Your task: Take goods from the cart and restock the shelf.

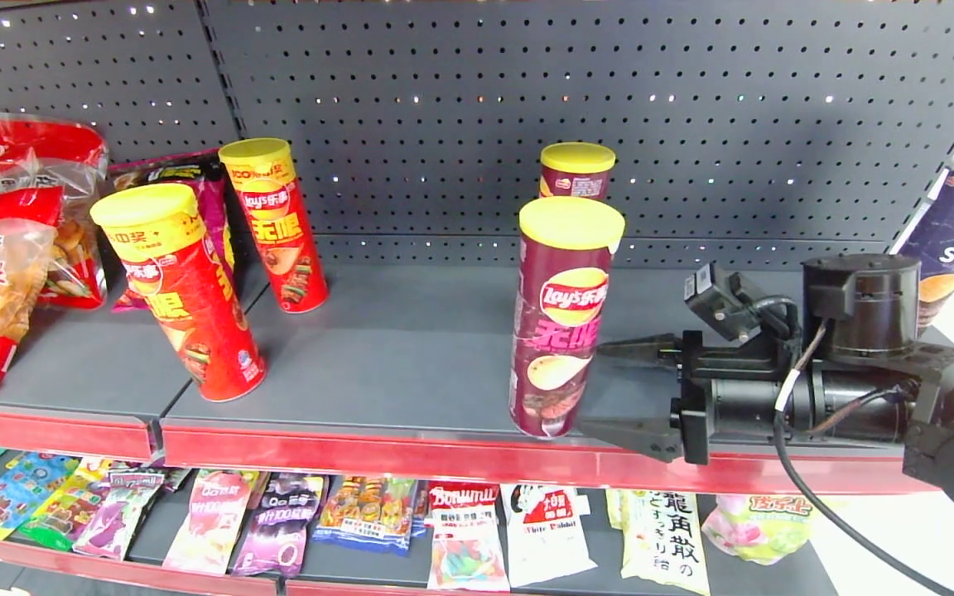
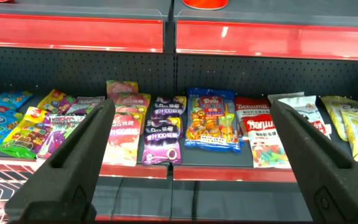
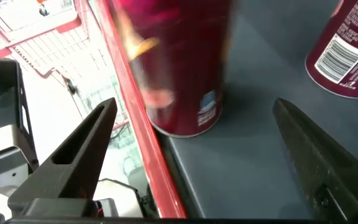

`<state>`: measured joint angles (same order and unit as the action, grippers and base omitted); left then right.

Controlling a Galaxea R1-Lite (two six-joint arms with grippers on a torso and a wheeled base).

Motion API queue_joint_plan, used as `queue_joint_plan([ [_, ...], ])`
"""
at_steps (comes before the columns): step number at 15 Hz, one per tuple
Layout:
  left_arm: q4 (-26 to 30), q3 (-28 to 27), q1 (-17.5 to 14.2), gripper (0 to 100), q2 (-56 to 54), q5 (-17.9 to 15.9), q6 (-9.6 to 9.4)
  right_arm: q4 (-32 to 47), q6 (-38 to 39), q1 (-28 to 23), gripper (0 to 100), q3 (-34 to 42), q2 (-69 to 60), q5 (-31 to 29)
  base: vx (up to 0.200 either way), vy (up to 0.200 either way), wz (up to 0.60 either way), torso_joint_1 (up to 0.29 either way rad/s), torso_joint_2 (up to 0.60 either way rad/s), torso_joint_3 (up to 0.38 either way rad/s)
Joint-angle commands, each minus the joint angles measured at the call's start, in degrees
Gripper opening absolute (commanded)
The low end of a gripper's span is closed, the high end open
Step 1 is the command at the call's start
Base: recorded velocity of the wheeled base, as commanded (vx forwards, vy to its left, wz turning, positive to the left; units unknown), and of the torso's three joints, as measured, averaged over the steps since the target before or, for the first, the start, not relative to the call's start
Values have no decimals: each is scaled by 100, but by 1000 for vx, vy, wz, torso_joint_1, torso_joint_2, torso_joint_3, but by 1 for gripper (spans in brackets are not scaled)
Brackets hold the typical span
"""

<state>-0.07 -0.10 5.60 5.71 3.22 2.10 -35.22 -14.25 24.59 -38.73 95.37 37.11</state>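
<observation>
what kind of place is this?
Likely a shop aisle, real or mock: a pegboard-backed shelf with a red front edge, upright chip cans, and snack packets on the tier below.

Two red cans, two purple cans

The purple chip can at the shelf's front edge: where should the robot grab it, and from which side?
Probably around its middle, coming in level from the robot's right. The purple chip can stands upright with straight round walls, so fingers can close on its front and back. The right end effector sits open on that side, with nothing between them.
</observation>
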Motion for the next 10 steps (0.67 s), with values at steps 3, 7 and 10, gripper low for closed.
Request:
queue_joint_plan([
  [3,-1,1,3,100,10,3,1,-3,-16,-42,100,287,-238,-2,0,0,0,0,0,0],
  [7,-1,1,3,100,10,3,1,-29,-25,-95,100,234,-212,7,0,0,0,0,0,0],
  [10,-1,1,3,100,10,3,1,-20,-69,-367,100,-152,17,868,0,0,0,0,0,0],
])
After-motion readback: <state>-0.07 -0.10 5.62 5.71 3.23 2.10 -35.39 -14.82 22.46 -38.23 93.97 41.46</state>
